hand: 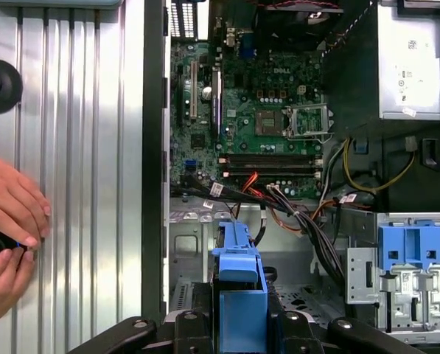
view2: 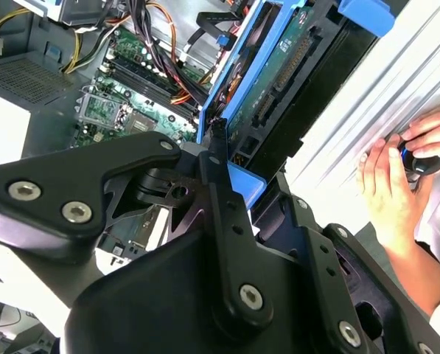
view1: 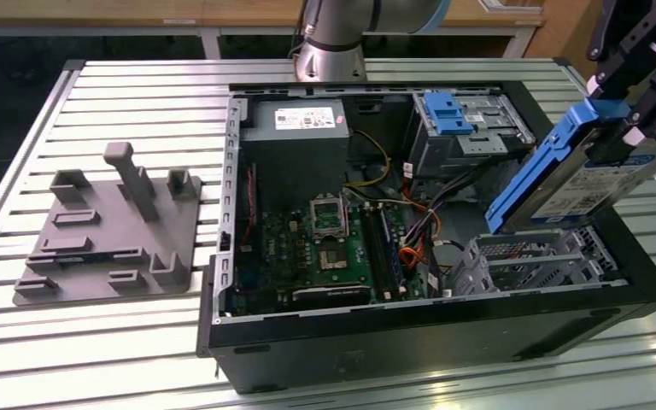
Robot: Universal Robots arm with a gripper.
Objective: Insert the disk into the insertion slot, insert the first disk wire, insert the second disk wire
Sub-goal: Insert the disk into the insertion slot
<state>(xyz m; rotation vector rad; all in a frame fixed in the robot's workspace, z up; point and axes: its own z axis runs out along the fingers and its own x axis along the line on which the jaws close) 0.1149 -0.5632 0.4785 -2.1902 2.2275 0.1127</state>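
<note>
Hanging over the open computer case (view1: 419, 333), the disk (view1: 584, 184) is not yet seated. It sits at the exterior view's right, steeply tilted, with its lower blue corner just above the insertion slot (view1: 533, 260) and apart from it. By my reading, the first step is under way and both wire steps remain. The disk's connector (view2: 290, 55) looks bare in the second wrist view. Loose orange and black cables (view1: 419, 248) lie on the case floor beside the slot (which of them belong to the disk I cannot tell).

The gripper (view1: 630, 128) comes down from the upper right corner of the exterior view, its black fingers clamped on the upper end of the blue carrier. The first wrist view shows the same grasp, with the carrier (hand: 238, 273) pinched between them. The arm (view1: 334, 43) has its base at the top centre of the exterior view, behind the case. A person's hands (hand: 9, 228) rest on the ribbed table (hand: 79, 147) outside the case.
</note>
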